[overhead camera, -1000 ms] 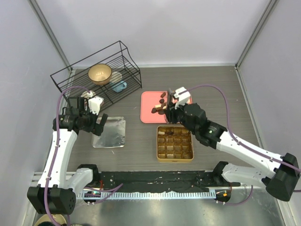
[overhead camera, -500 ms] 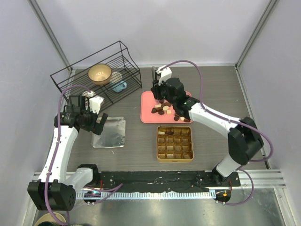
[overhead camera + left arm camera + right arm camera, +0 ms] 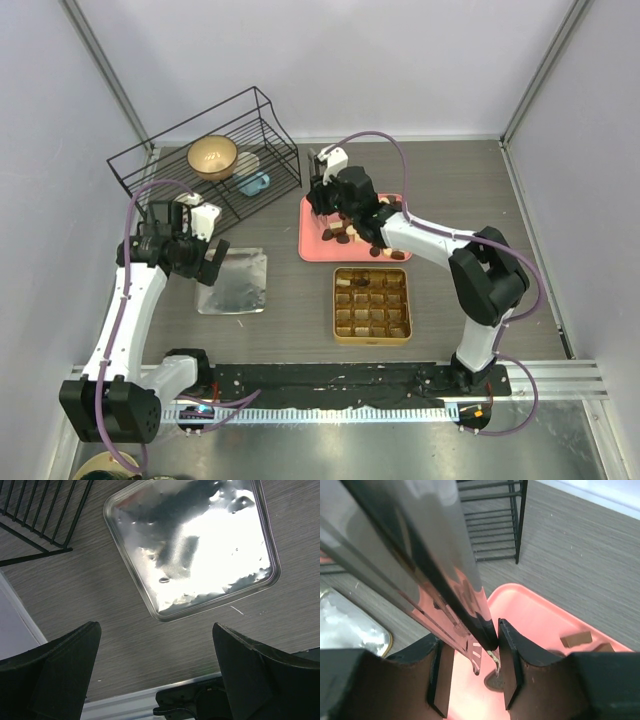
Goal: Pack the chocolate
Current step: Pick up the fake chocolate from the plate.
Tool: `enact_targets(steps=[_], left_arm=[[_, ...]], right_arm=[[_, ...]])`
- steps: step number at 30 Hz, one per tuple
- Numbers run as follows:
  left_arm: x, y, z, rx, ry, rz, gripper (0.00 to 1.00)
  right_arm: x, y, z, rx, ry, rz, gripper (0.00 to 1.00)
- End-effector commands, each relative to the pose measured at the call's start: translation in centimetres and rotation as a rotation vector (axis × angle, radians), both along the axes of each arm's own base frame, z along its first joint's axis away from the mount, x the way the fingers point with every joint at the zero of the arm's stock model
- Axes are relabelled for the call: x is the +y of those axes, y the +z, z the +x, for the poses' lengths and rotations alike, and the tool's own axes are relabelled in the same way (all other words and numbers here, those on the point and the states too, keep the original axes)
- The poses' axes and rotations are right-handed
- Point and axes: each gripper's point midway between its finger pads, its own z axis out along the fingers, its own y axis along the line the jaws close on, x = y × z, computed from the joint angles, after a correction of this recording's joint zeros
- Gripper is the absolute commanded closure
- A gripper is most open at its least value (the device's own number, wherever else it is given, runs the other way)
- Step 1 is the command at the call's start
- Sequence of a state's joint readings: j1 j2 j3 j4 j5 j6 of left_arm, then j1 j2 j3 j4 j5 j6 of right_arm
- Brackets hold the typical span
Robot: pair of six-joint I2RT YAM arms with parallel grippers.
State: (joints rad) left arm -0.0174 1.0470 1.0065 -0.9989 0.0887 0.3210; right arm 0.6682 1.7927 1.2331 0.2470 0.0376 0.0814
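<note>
Several small brown pieces of chocolate (image 3: 347, 233) lie on the pink tray (image 3: 312, 247). Nearly all the cells of the gold tin (image 3: 336, 305) are empty. My right gripper (image 3: 322, 200) hangs over the tray's left part, shut on metal tongs (image 3: 445, 570). In the right wrist view the tong tips sit between the fingers of the right gripper (image 3: 476, 672), just above one dark chocolate (image 3: 492, 683) on the pink tray (image 3: 535, 620). Another chocolate piece (image 3: 576, 639) lies further right. My left gripper (image 3: 212, 262) is open over the table beside the silver tray (image 3: 235, 285), with nothing in it.
A black wire rack (image 3: 205, 160) at the back left holds a gold bowl (image 3: 212, 155) and a blue item. The silver tray (image 3: 195, 555) and a rack corner (image 3: 40, 515) show in the left wrist view, with the left gripper (image 3: 155, 675) near the table's left side.
My right arm has swung from above the pink tray's right part back and left to its left side, tongs still in its grip. The left arm has not moved.
</note>
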Motion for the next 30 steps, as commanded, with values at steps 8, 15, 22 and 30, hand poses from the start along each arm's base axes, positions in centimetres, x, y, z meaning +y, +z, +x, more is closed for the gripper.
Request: enact_targets(steps=[8,15,22,30], left_arm=[[0.9,1.7,0.8,-0.063,0.004,0.047,0.00],[1.0,1.9,0.7,-0.067,0.003,0.055,0.00],[0.9,2.0,0.6,-0.065,0.002,0.050,0.00],[0.9,2.6,0.4,-0.074,0.001,0.051,0.00]], right_arm=[[2.1,2.9,3.1,-0.091,0.032,0.121,0.52],[1.2,0.6,3.1,-0.065,0.011,0.099,0.52],[-0.2,-0.6,2.2,-0.050,-0.008,0.081,0.52],[-2.3,-2.0,0.8,-0.033,-0.060,0.066,0.51]])
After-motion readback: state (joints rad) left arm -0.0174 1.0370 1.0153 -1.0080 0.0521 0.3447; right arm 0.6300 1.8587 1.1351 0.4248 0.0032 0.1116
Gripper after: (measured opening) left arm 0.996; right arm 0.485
